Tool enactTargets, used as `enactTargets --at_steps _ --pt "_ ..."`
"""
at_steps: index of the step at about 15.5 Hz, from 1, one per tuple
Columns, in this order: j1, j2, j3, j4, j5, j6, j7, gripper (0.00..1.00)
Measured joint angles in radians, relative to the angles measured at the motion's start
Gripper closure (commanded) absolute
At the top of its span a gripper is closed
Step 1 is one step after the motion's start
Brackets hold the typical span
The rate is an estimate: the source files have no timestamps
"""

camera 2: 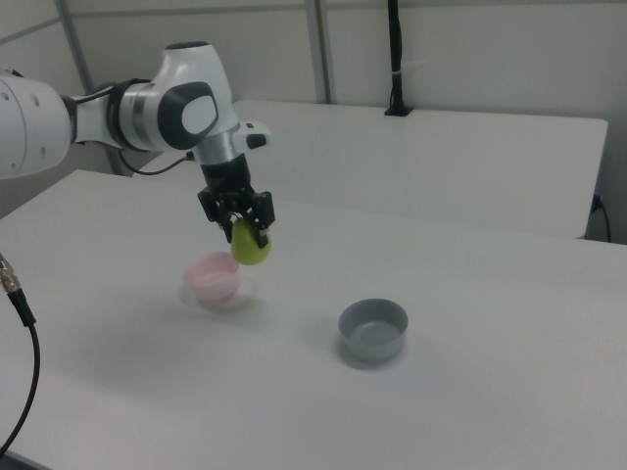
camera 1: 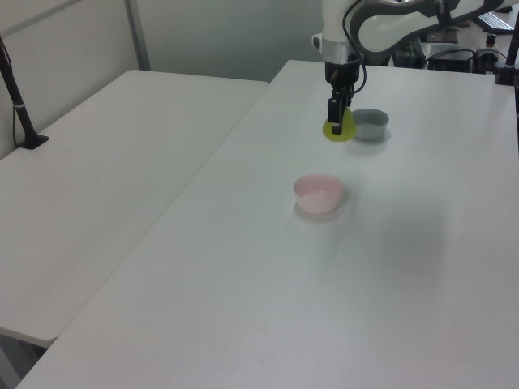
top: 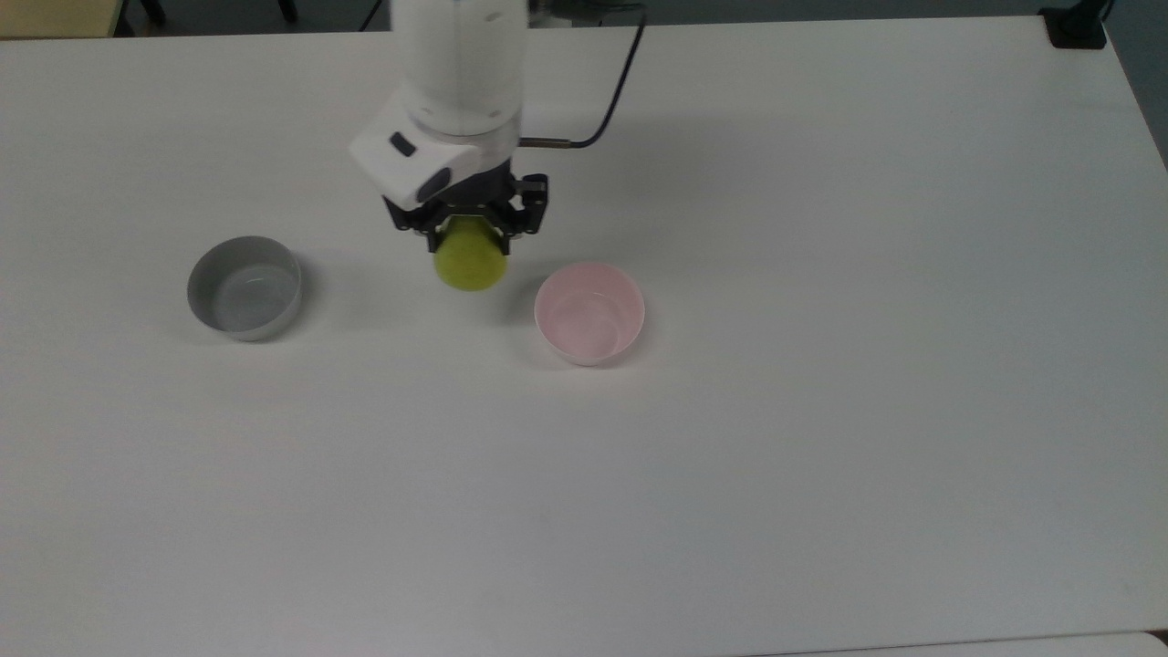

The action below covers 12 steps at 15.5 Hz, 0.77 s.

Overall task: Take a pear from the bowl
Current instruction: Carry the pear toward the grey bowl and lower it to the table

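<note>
My gripper (top: 467, 239) (camera 1: 336, 121) (camera 2: 247, 232) is shut on the yellow-green pear (top: 470, 265) (camera 1: 341, 132) (camera 2: 252, 249), holding it in the air above the table. The pale pink bowl (top: 589, 313) (camera 1: 318, 193) (camera 2: 211, 280) stands empty on the white table. In the top view the pear hangs to the left of the pink bowl, between it and the grey bowl (top: 245, 287). The right view puts the pear well above the tabletop, just right of the pink bowl.
The grey bowl (camera 1: 369, 124) (camera 2: 372, 328) is empty and stands at the top view's left. A second white table (camera 1: 97, 186) adjoins at the left view's left. A black cable (top: 610, 100) trails from the arm's wrist.
</note>
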Motion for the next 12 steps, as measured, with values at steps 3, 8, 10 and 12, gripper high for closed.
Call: enactTargets --at_steps 3,8,10,12 --pt "-0.039 0.008 0.0 -0.002 0.0 0.0 -0.041 0.36" --pt "-0.07 0.065 0.0 -0.01 0.0 0.042 -0.052 0.35" --pt "-0.072 0.096 0.0 -0.014 0.0 0.076 -0.053 0.34" --pt "-0.072 0.129 0.0 -0.015 0.0 0.112 -0.053 0.3"
